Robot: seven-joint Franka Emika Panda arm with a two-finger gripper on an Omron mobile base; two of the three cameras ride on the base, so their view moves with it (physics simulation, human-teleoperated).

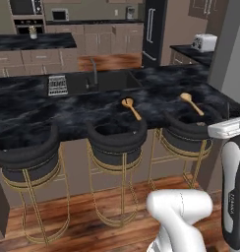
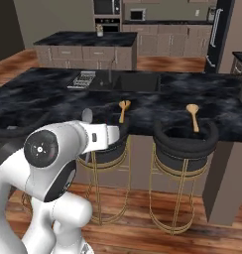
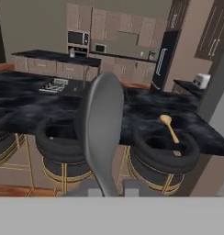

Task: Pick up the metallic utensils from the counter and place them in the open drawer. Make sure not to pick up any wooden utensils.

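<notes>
My gripper is shut on the thin handle of a silver-grey metallic utensil with a round head, which stands upright and large in the hand view. Its grey head also pokes up just above my white arm in the right base view. I hold it in the air on the stool side of the black marble counter, away from the top. Two tan wooden spoons lie near the counter's front edge; one wooden spoon lies to the right of the held utensil. The open drawer is out of view.
Three black bar stools with gold legs stand against the counter's front. A sink with faucet and a wire rack sit at the counter's far side. A toaster and a dark fridge stand at the back right.
</notes>
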